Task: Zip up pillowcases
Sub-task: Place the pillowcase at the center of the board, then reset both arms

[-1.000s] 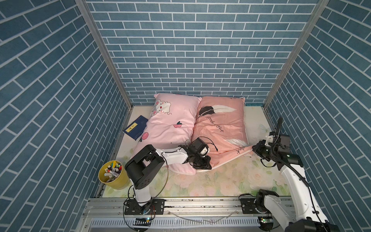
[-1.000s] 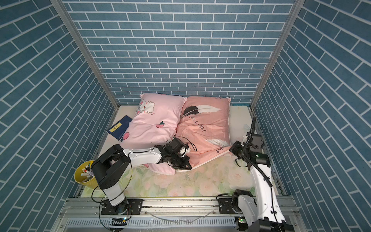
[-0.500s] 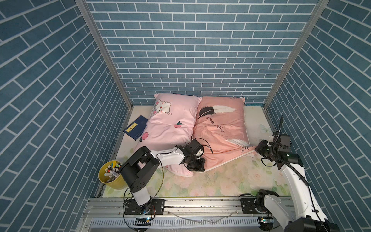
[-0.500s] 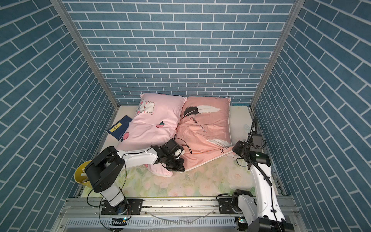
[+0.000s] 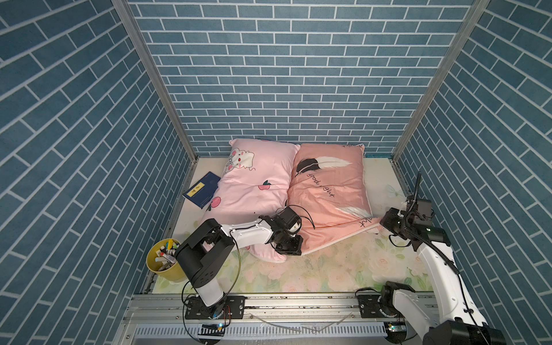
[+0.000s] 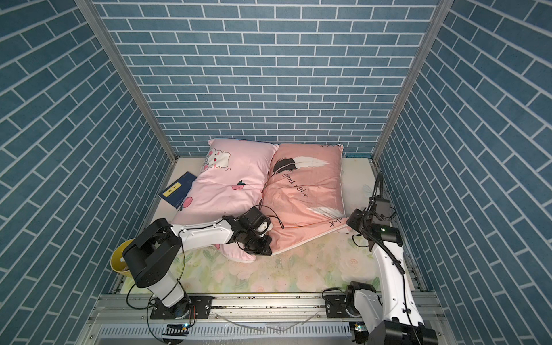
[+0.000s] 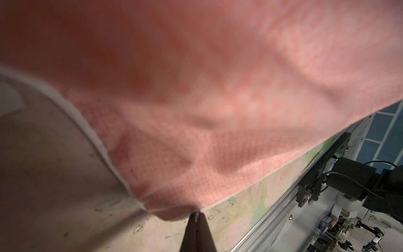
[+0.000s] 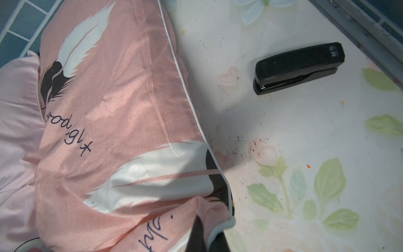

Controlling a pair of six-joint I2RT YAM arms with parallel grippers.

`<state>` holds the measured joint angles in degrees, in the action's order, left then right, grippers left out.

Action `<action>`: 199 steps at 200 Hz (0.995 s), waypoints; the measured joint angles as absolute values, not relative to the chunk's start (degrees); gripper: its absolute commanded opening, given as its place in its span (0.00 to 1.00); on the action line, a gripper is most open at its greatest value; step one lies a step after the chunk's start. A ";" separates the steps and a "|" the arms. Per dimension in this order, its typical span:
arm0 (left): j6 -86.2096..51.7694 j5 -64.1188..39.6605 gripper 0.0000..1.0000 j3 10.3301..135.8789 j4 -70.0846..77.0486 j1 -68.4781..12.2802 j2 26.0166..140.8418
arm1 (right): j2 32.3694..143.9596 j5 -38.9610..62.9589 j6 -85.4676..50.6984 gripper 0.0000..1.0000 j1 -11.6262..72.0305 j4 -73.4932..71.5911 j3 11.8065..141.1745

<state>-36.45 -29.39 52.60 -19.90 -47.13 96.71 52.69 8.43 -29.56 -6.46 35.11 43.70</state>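
Evidently the left gripper (image 7: pixel 197 216) had travelled toward the robot's left over the preceding second, away from the right gripper (image 8: pixel 207 237), which had hardly shifted. Both grippers were closed. The left pinched the near edge of the salmon-pink pillowcase (image 5: pixel 328 191), and the right clamped that case's near right corner, with the white-piped fabric folded between its fingers (image 8: pixel 197 235). Whether the left jaws held a zipper pull or only cloth could not be told, as the fabric there was blurred. The near edge, much as a second before, lay in a nearly straight line between the two grippers in both top views.

The salmon-pink pillowcase rested on the floral table mat (image 5: pixel 328 268), touching the light pink pillowcase (image 5: pixel 254 185) on its left. The left arm lay across that second case's near end.

Judged from this, the zipper edge was being tensioned, or the slider drawn along it, so closing of the salmon-pink case was under way. The light pink case appeared not yet attended to. A black stapler (image 8: pixel 298 65) lay apart on the mat.
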 measured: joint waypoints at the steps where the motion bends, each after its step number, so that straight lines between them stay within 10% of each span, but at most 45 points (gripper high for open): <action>1: -36.45 -29.39 0.00 52.60 -19.92 -47.13 96.68 | 52.69 8.45 -29.56 0.00 -6.46 35.11 43.70; 12: -36.05 -28.82 0.14 53.28 -21.28 -47.13 96.25 | 52.62 8.51 -29.50 0.01 -6.46 35.09 43.70; 38: -33.82 -26.15 0.61 56.93 -26.41 -46.76 93.54 | 51.96 7.38 -28.75 0.61 -6.66 35.35 45.21; 65: -31.38 -24.05 0.87 62.78 -29.78 -44.60 89.86 | 51.44 5.52 -27.29 0.98 -6.81 34.87 50.89; 79: -30.74 -23.40 1.00 64.95 -29.87 -42.68 87.99 | 51.59 4.75 -26.26 0.99 -6.81 33.85 53.43; 199: -15.31 16.38 1.00 55.72 -12.40 -19.22 82.30 | 79.57 -10.07 -19.88 0.99 -6.81 3.03 50.28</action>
<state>-15.31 16.38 55.72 -12.40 -19.22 82.30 79.57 -10.07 -19.88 -6.81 3.03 50.28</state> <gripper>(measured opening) 0.997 0.992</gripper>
